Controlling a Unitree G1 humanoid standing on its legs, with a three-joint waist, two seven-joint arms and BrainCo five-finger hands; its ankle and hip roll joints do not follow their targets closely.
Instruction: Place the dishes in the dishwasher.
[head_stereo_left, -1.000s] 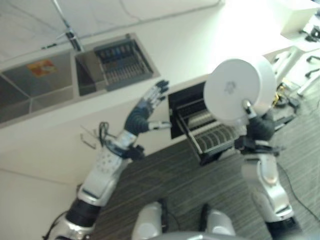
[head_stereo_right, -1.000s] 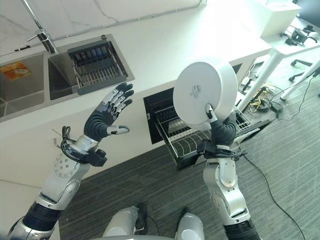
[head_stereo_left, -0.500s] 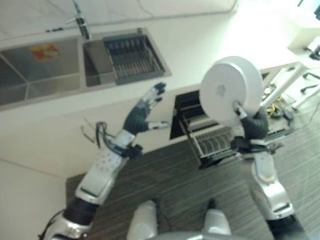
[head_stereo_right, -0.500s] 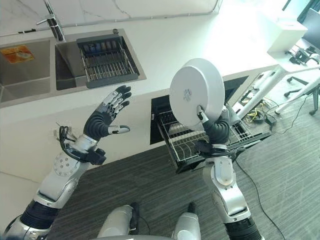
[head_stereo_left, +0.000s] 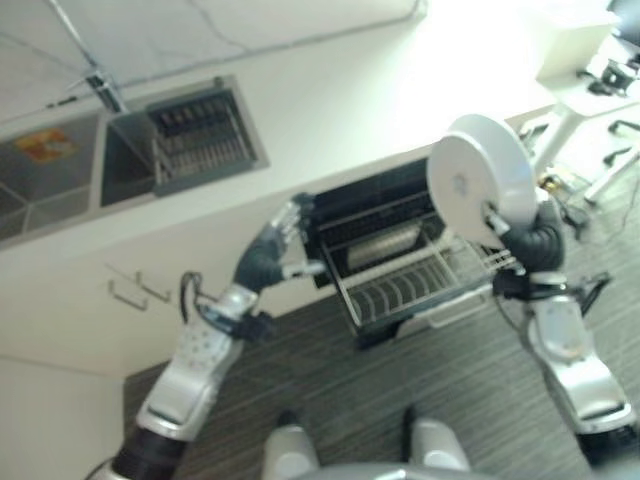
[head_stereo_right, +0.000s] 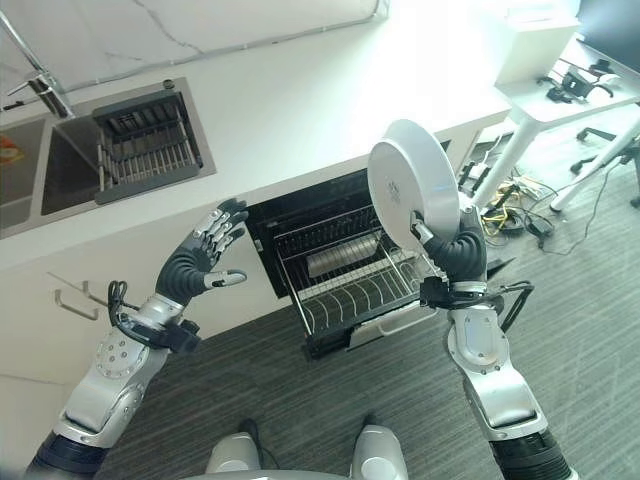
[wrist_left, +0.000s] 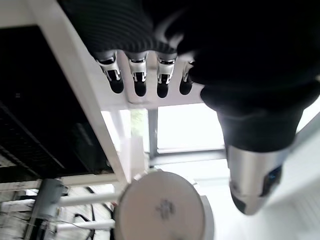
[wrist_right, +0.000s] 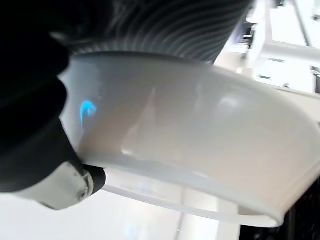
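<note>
A white round dish (head_stereo_right: 408, 192) stands on edge in the air, its underside facing me, above the right end of the dishwasher rack. My right hand (head_stereo_right: 457, 256) is shut on its lower rim, the thumb (wrist_right: 70, 185) pressed against the dish (wrist_right: 200, 135). The wire rack (head_stereo_right: 345, 285) is pulled out of the dark dishwasher opening (head_stereo_right: 300, 215) under the white counter and holds no dishes that I can make out. My left hand (head_stereo_right: 200, 262) is open with straight fingers (wrist_left: 137, 82), raised at the left edge of the opening and touching nothing. The dish (wrist_left: 160, 207) also shows past it.
A steel sink (head_stereo_right: 60, 165) with a dark draining rack (head_stereo_right: 145, 140) and a tap (head_stereo_right: 35, 80) is set into the counter at the back left. White desk legs (head_stereo_right: 520, 130), cables and a chair base (head_stereo_right: 590, 135) stand to the right. Grey carpet (head_stereo_right: 300, 400) lies in front.
The camera has swung, bringing the dishwasher to the middle. The dish has turned more edge-on and sits further right over the rack. My left hand has come closer to the opening.
</note>
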